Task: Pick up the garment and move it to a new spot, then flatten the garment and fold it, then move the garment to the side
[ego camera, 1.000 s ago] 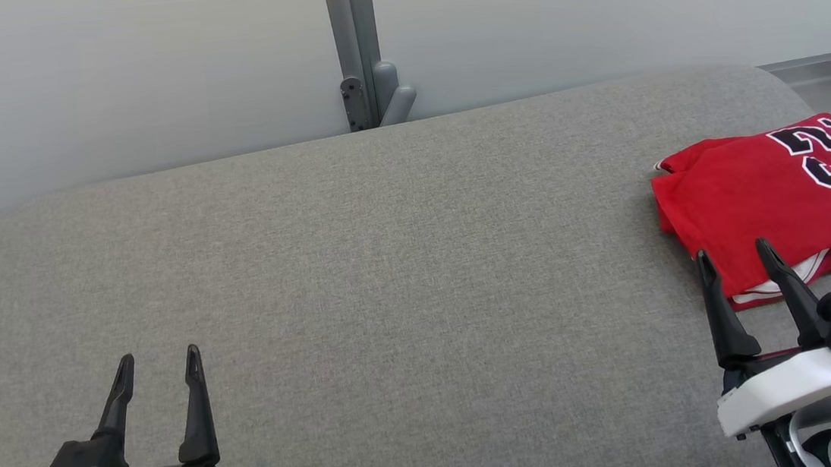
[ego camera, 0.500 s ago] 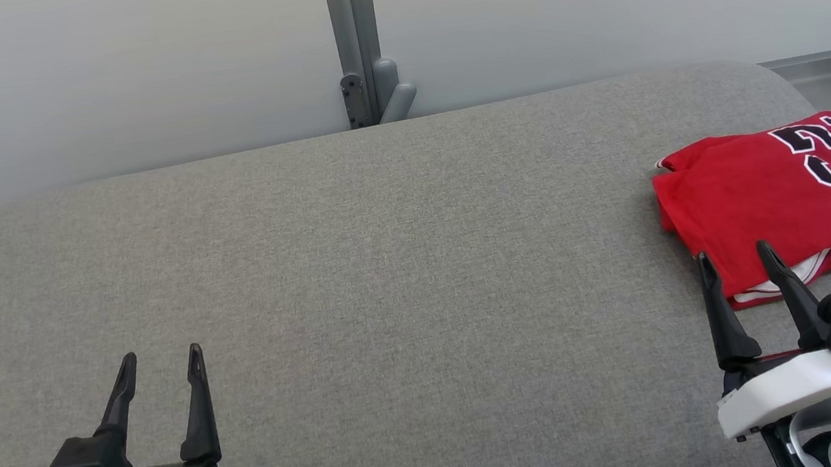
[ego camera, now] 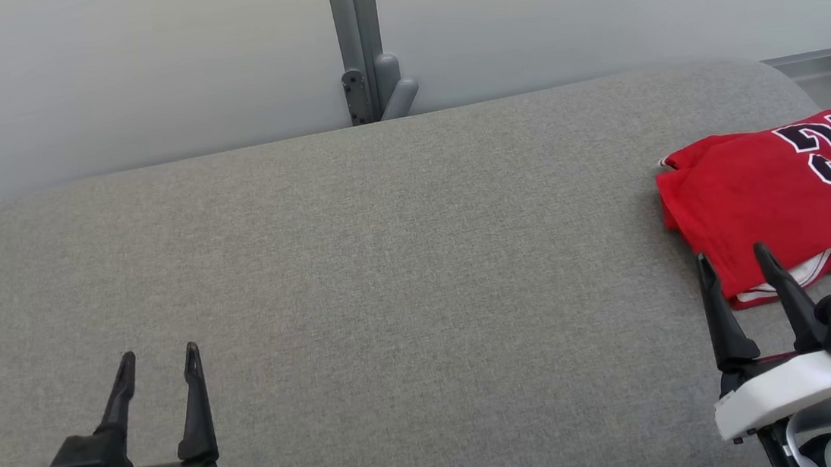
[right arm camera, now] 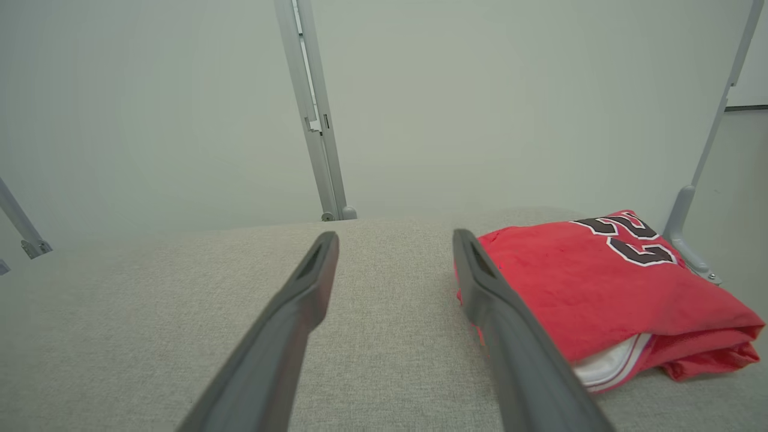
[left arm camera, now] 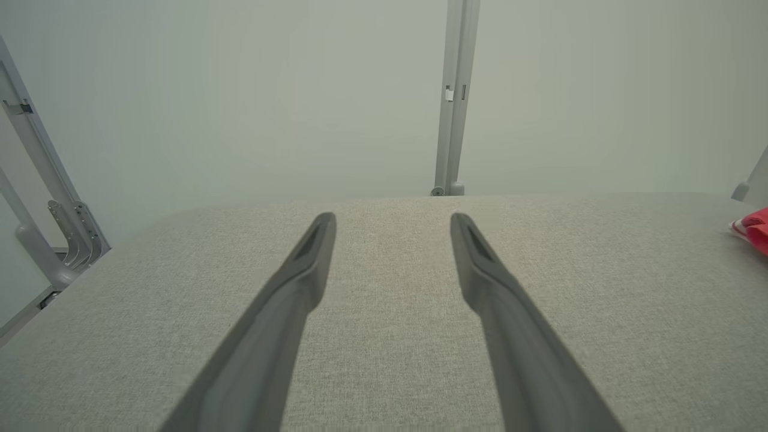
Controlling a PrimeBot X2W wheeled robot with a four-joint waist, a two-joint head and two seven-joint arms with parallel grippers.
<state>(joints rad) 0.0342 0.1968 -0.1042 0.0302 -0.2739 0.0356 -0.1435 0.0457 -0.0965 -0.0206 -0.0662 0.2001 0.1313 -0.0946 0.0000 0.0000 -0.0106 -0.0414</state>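
The garment [ego camera: 778, 198] is a red jersey with black-and-white numbers, lying folded at the right end of the grey padded table [ego camera: 388, 266]. In the right wrist view the garment [right arm camera: 588, 288] sits just right of my fingers, with white trim showing at its near edge. My right gripper [ego camera: 732, 256] stands open at the lower right, its tips at the garment's near-left edge, nothing between them. My left gripper [ego camera: 157, 354] stands open at the lower left over bare fabric, far from the garment. The left wrist view catches a red corner of the garment [left arm camera: 753, 228] at its right edge.
A grey metal post [ego camera: 359, 40] with a bracket rises behind the table's far edge against a pale wall. The table's right end curves off beside the garment, with a grey frame [right arm camera: 690, 234] close behind it. More frame rails [left arm camera: 42, 216] stand past the table's left end.
The whole head picture has shifted slightly, so the camera moved a little. Both grippers stay open and the garment lies where it was.
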